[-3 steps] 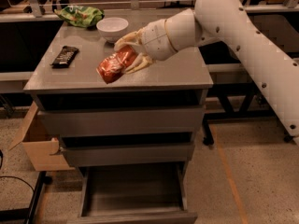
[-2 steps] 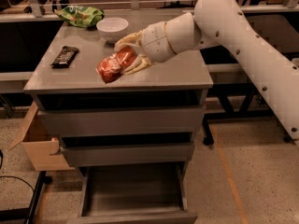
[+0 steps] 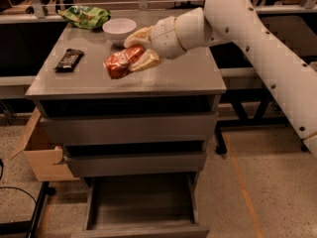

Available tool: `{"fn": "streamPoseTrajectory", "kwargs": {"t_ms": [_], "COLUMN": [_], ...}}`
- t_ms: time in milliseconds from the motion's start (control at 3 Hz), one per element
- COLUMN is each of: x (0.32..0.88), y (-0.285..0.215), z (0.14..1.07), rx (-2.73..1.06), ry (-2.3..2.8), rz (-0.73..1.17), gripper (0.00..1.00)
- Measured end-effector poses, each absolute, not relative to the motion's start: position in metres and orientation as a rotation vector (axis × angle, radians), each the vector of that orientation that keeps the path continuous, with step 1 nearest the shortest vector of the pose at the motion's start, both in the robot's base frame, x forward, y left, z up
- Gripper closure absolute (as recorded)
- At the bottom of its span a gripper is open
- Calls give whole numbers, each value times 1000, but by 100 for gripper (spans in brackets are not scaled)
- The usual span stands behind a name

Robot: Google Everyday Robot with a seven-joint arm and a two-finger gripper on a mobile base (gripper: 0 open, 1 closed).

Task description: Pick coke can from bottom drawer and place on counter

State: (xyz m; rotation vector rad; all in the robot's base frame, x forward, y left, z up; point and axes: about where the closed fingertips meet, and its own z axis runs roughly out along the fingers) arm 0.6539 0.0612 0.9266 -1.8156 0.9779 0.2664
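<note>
The coke can (image 3: 119,62), red with white lettering, is held on its side between the fingers of my gripper (image 3: 136,53). The gripper is shut on it and holds it just above the middle of the counter (image 3: 188,76); I cannot tell whether the can touches the top. The white arm reaches in from the upper right. The bottom drawer (image 3: 141,229) is pulled open below the cabinet and shows an empty grey floor.
A dark candy bar wrapper (image 3: 68,59) lies on the counter's left. A white bowl (image 3: 119,29) and a green chip bag (image 3: 85,17) sit at the back. The two upper drawers (image 3: 129,130) are slightly ajar. A cardboard box (image 3: 42,155) stands left of the cabinet.
</note>
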Motion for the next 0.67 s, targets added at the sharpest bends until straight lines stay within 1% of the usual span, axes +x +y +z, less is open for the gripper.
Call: {"fn": "streamPoseTrajectory", "kwargs": {"t_ms": [667], "x": [698], "y": [53], "z": [918], "rx": [-1712], "ry": [1162], "rz": [364], "gripper": [100]}}
